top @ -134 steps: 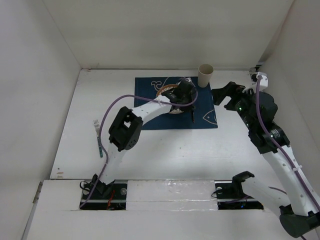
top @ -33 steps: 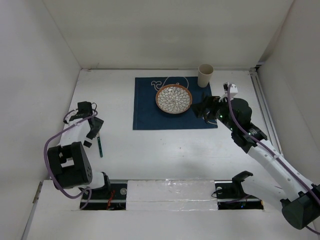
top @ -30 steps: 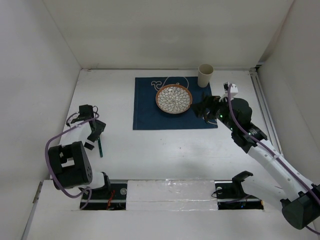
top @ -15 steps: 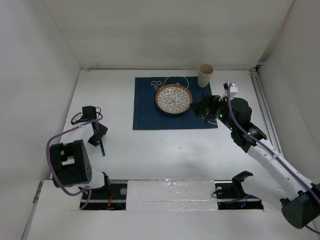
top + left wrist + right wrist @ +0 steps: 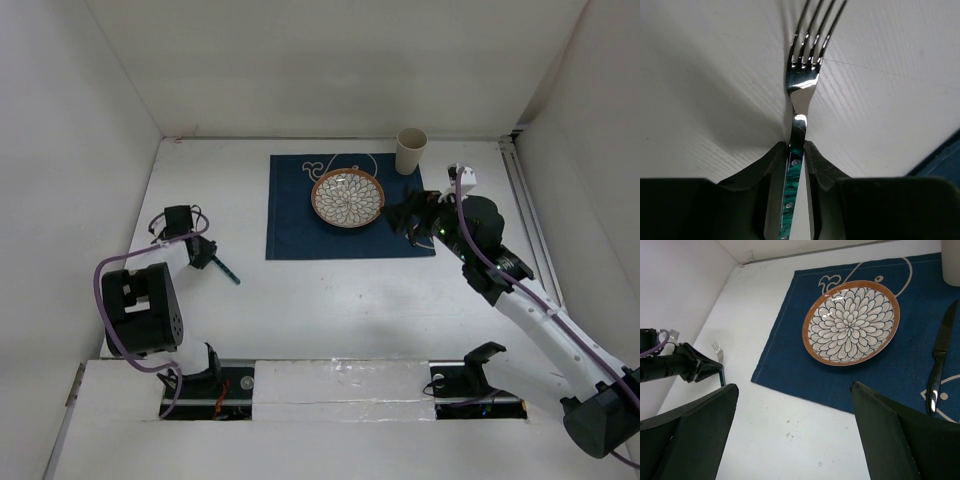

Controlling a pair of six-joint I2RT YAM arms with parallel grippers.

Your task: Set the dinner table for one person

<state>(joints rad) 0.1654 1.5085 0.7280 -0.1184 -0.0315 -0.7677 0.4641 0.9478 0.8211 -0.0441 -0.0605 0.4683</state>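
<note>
**Left gripper pinching the fork, well off the mat's left edge**

The dinner table (image 5: 330, 310) is carrying the setting toward its far side. The navy placemat (image 5: 290, 228) is lying flat, with the patterned plate (image 5: 348, 197) sitting on it. The cup (image 5: 411, 150) is standing at the plate's 2 o'clock, and the knife (image 5: 940, 352) is lying on the mat at 3 o'clock. The plate's 9 o'clock side is lacking cutlery, which is likely why the fork is being handled.

The fork (image 5: 801, 82) is sitting between the left gripper's (image 5: 797, 150) fingers (image 5: 774, 167). The jaws are standing nearly closed, clamping the green handle just below the neck, with the tines fanning out beyond the fingertips. Gripping that close to the head is probably giving better control over where the tines are aiming. I cannot tell whether the tines are touching the table.

The left arm is folding tightly near its base with the wrist low. Its gripper is sitting at about the mat's 8 o'clock, and the handle end is jutting toward 4 o'clock.

The right gripper (image 5: 793, 390) is hovering wide open, holding nothing, over the mat near the knife.
</note>
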